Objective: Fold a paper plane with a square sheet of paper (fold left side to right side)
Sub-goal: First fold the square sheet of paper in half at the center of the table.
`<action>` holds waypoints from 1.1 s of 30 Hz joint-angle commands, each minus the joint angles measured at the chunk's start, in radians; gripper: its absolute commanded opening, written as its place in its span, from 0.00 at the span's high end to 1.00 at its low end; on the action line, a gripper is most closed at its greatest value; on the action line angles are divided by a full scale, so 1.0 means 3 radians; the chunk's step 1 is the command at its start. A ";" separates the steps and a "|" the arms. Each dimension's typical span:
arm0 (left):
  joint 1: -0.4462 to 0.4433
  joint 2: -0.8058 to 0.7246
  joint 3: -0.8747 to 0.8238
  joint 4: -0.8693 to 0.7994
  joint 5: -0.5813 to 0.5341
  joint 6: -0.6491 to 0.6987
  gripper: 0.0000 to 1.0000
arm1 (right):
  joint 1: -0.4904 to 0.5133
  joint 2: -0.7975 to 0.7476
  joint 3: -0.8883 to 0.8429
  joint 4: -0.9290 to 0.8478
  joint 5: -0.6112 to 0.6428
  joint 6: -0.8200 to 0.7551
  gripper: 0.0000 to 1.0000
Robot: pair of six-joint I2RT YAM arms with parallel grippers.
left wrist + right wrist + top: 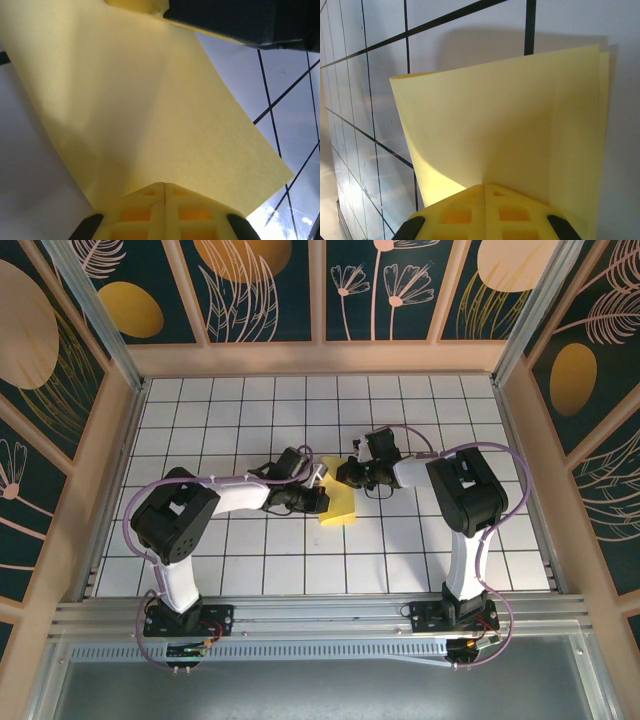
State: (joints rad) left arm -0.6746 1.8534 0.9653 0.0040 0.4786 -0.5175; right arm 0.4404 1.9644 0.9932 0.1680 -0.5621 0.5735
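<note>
Here left fingers [135, 216] and right fingers [456, 216] clamp the paper [340, 508].

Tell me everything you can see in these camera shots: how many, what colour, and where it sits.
pale-yellow thin paper sheet: one, pale yellow, partly folded, mid-table.
white grid-tiled table: one, white with black lines, beneath everything.
patterned wall panels: several, dark teal with gold, around the table.
metal rail: one, silver, near edge.
left gripper: one, yellow pads, shut on the sheet.
right gripper: one, yellow pads, shut on the sheet.
left arm and right arm: two, white and black, bolted at near edge.
</note>
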 commanded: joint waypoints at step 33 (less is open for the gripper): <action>-0.0103 -0.0447 -0.0388 -0.0207 -0.0239 0.0073 0.96 | 0.0000 0.0232 -0.0006 -0.0331 0.0324 -0.0138 1.00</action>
State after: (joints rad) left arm -0.6998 1.7424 0.8040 -0.0010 0.4362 -0.5049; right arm 0.4404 1.9675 1.0016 0.1558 -0.5617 0.5690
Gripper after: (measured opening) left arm 0.054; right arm 0.055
